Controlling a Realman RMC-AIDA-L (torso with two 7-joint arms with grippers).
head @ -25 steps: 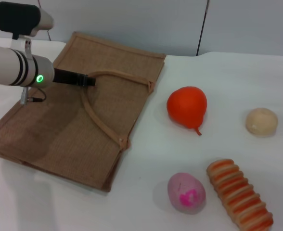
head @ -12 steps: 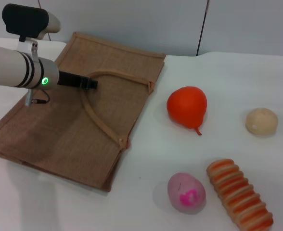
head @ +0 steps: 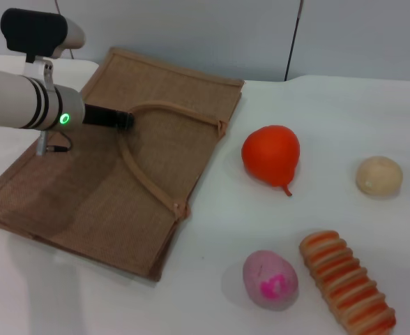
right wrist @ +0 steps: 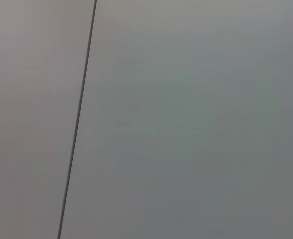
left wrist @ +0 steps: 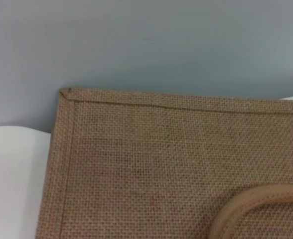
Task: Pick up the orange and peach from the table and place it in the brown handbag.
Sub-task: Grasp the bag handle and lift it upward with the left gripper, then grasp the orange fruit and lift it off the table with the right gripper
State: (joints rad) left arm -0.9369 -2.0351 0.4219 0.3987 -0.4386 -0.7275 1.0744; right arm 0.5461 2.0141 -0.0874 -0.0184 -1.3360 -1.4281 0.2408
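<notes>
Under left fingers (head: 126, 120): brown handbag (head: 156, 167)

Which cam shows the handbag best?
Head view: the whole brown handbag lies flat on the table, left gripper at its strap handle. Left wrist view shows only one corner and a bit of strap. Right wrist view shows none of it.

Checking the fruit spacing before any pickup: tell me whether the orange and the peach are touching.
Apart. The head view shows bare white table between the orange and the peach, which lies nearer the camera.
</notes>
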